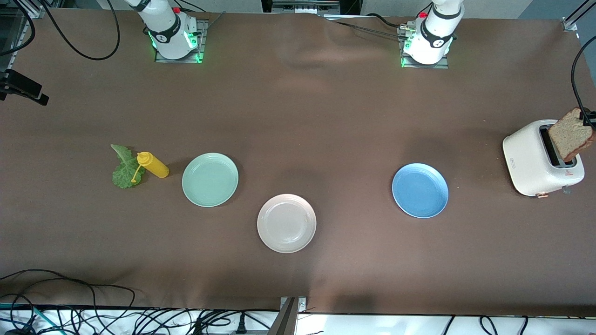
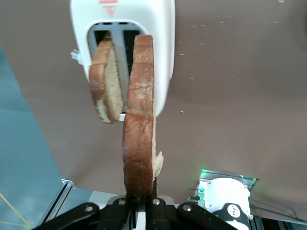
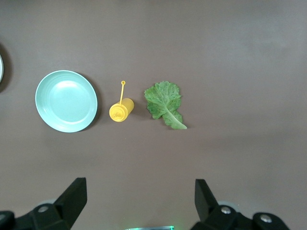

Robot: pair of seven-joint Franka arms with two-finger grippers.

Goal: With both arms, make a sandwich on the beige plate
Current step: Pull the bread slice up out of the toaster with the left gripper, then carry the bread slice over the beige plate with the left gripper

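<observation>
Left end effector (image 2: 141, 203) pinches a toast slice (image 2: 139, 120) edge-up over the toaster (image 1: 540, 158) at the counter's left-arm edge; the beige plate (image 1: 286, 223) lies mid-counter toward the front edge. Right end effector (image 3: 139, 201) hangs spread above the lettuce (image 3: 163, 103).

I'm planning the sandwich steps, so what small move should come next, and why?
Probably the left gripper, shut on a toast slice above the toaster, should carry it toward the bare beige plate. The right gripper waits open over the lettuce.
</observation>
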